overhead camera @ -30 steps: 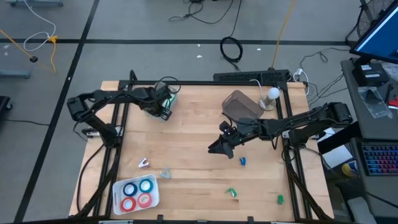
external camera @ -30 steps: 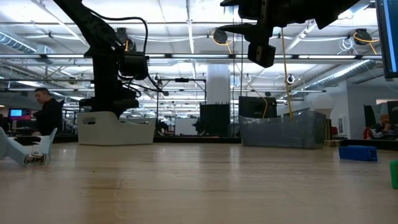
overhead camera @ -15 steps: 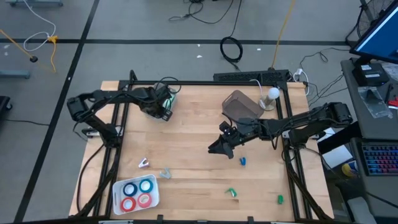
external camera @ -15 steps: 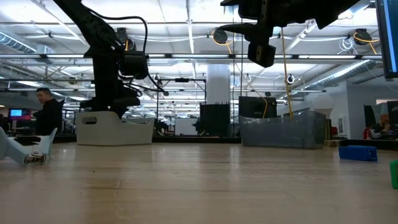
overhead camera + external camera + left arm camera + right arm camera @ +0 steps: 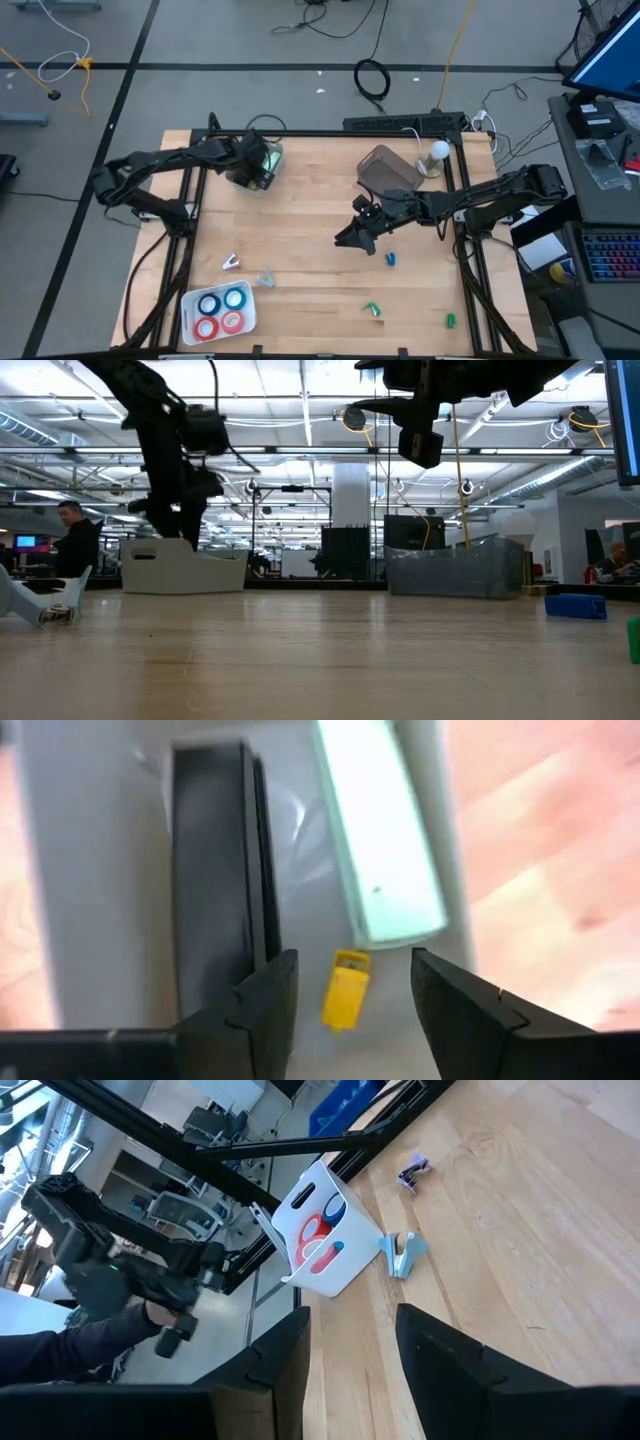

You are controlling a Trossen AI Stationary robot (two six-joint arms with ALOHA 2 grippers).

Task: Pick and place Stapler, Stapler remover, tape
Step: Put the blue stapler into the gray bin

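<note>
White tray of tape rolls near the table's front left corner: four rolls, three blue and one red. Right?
Not quite. The high view shows the small white tray holding four ring-shaped tape rolls, two blue and two red, not three and one.

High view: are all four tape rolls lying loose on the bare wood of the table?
No. The two blue and two red tape rolls sit together inside a white tray near the table's front left corner.

I count four tape rolls (image 5: 221, 310), two blue and two red, all inside the white tray (image 5: 189, 303). Just beyond that tray lie two staple removers (image 5: 231, 262), one pale, one light blue. Farther from the tray: two green items (image 5: 372, 309) and one blue item (image 5: 390, 259).
</note>
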